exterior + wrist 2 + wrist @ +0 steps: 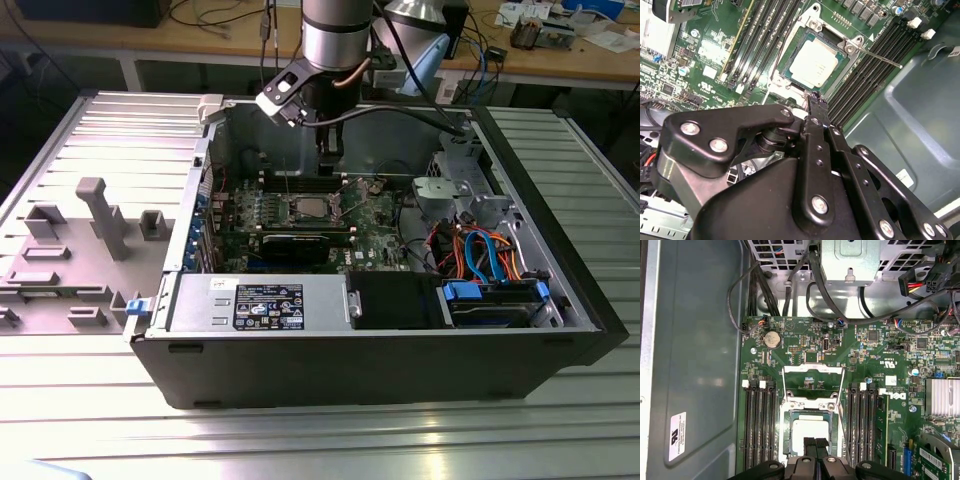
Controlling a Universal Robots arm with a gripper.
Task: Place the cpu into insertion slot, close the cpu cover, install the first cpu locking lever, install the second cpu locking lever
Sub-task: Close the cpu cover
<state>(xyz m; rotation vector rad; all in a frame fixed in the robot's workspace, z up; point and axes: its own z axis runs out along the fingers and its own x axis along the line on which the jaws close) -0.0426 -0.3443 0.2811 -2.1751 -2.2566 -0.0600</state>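
At the exterior view's left, the case wall (pixel 205 190) hems the board. At frame centre the cpu (pixel 305 208) lies in the insertion slot (pixel 787 436). The gripper (pixel 331 160) hangs just above and right of it, fingers pressed together, holding nothing. The cpu cover (pixel 812 368) seems tilted back, open. The likely risk is the closed tips slipping off thin metal onto the chip or the flanking memory slots (pixel 760 425). The drive cage (pixel 460 190) crowds the right, so open room lies upward.

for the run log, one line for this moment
cpu: in insertion slot | cpu cover: open | gripper: shut, above cpu
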